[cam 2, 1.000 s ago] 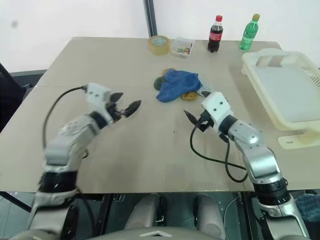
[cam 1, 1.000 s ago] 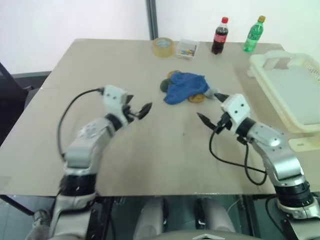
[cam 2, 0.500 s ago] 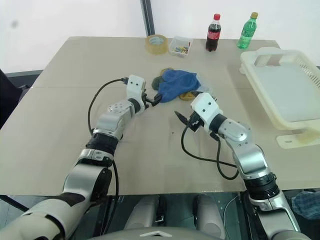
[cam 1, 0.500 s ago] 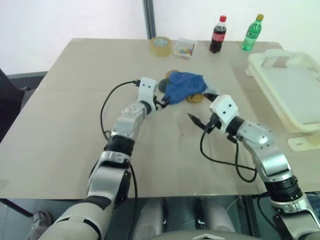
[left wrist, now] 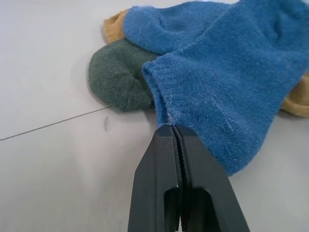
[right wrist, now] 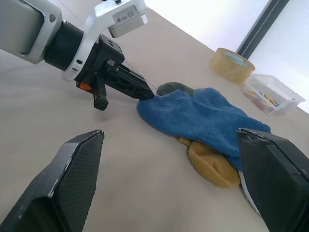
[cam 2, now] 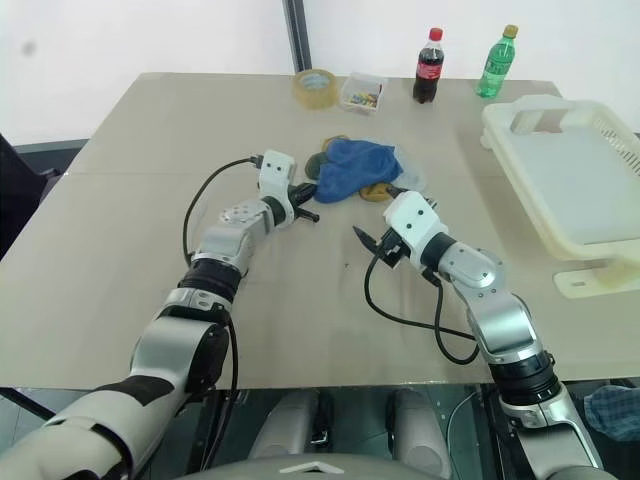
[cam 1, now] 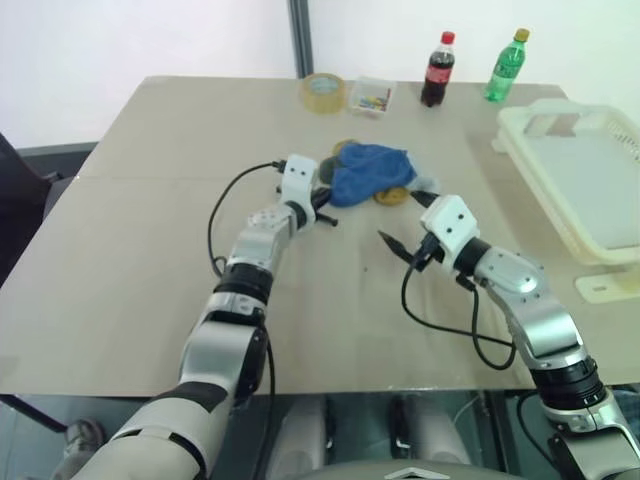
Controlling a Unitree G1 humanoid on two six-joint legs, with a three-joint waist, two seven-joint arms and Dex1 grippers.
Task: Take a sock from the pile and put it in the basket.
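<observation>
Shut left end effector (left wrist: 173, 129) at blue sock (left wrist: 231, 87) cuff edge

Two bottles (cam 1: 439, 69), one tape roll (cam 1: 324, 92), one clear box (cam 1: 372, 96), one basket (cam 1: 585, 185), one sock pile (cam 1: 368, 175).

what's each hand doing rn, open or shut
Left hand: shut on the cuff edge of the blue sock.
Right hand: open, holding nothing.
</observation>
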